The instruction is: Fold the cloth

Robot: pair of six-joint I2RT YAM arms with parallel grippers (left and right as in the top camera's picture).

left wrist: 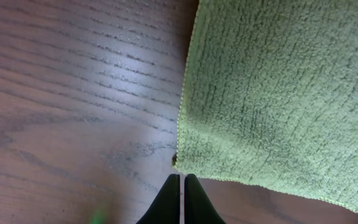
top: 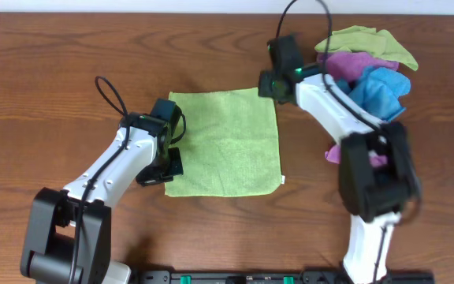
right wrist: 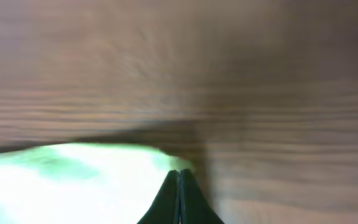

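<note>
The cloth, a lime-green square, lies flat on the wooden table, with a tiny white tag at its near right corner. My left gripper sits at the cloth's near left corner. In the left wrist view the cloth fills the right side, and the left gripper is shut, with nothing between the fingers and the corner just ahead of its tips. My right gripper is at the far right corner. Its wrist view is blurred: the right gripper is shut, tips at the edge of the overexposed cloth.
A heap of other cloths lies at the far right: another lime-green one, a purple one and a bright blue one. A bit of purple shows beside the right arm's elbow.
</note>
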